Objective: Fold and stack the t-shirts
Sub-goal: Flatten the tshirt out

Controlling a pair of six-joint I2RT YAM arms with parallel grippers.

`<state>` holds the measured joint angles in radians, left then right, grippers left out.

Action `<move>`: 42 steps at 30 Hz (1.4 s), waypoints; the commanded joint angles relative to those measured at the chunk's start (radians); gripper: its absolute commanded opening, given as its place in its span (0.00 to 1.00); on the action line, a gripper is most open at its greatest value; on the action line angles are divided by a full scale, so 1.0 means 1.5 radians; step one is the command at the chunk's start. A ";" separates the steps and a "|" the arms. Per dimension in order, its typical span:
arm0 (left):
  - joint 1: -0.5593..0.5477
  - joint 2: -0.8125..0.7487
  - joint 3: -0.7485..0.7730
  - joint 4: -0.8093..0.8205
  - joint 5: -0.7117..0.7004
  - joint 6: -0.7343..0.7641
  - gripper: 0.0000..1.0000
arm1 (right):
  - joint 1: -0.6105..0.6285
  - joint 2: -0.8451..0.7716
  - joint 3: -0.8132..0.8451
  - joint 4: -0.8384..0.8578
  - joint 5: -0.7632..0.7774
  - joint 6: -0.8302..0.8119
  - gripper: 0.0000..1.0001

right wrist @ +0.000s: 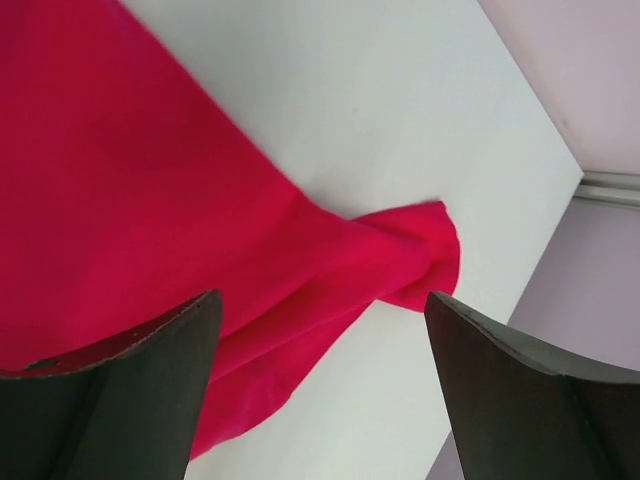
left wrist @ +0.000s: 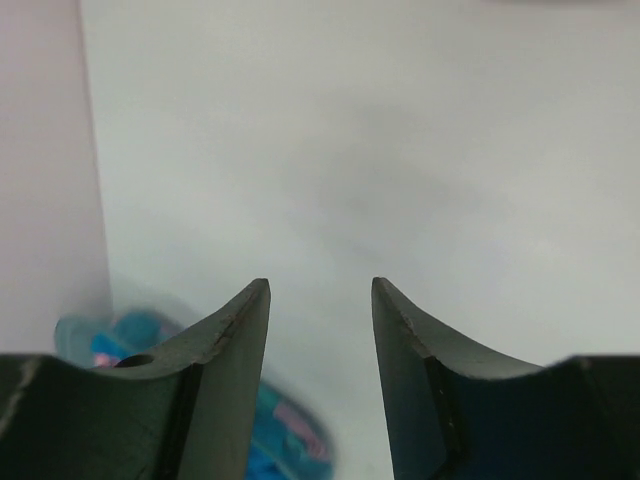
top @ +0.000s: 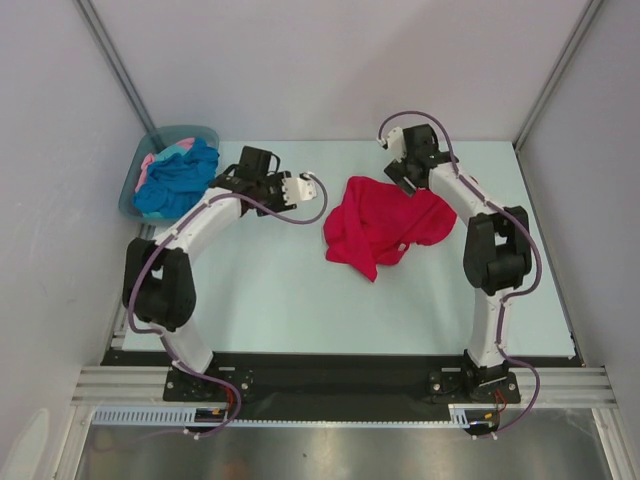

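A large crimson-red t-shirt [top: 385, 228] lies crumpled on the table right of centre. It fills the left of the right wrist view [right wrist: 130, 190], one corner reaching out to the right. A turquoise-blue t-shirt [top: 178, 182] and a pale pink one [top: 150, 162] lie bunched in the tub at the back left, blurred at the bottom left of the left wrist view [left wrist: 290, 440]. My right gripper [top: 402, 175] [right wrist: 320, 295] is open and empty above the red shirt's back edge. My left gripper [top: 258, 160] [left wrist: 320, 285] is open and empty over bare table, just right of the tub.
A grey-teal plastic tub [top: 195, 133] stands in the back left corner against the wall. Pale walls enclose the table on the left, back and right. A metal rail [right wrist: 610, 185] runs along the table's front edge.
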<state>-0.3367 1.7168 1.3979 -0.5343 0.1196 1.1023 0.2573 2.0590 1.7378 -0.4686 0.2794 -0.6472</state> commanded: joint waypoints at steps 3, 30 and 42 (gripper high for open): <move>-0.029 0.069 0.072 -0.004 0.206 0.004 0.52 | -0.003 -0.063 -0.051 -0.071 -0.024 0.018 0.88; -0.125 0.146 0.030 -0.008 0.373 0.072 0.55 | -0.009 -0.095 -0.119 -0.058 0.059 -0.059 0.88; -0.152 0.212 0.062 0.068 0.254 0.020 0.55 | -0.002 -0.082 -0.084 -0.065 0.055 -0.047 0.88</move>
<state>-0.5503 2.0300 1.4429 -0.4873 0.5388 1.1561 0.2474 1.9293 1.5478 -0.5690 0.3546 -0.7330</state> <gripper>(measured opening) 0.550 0.884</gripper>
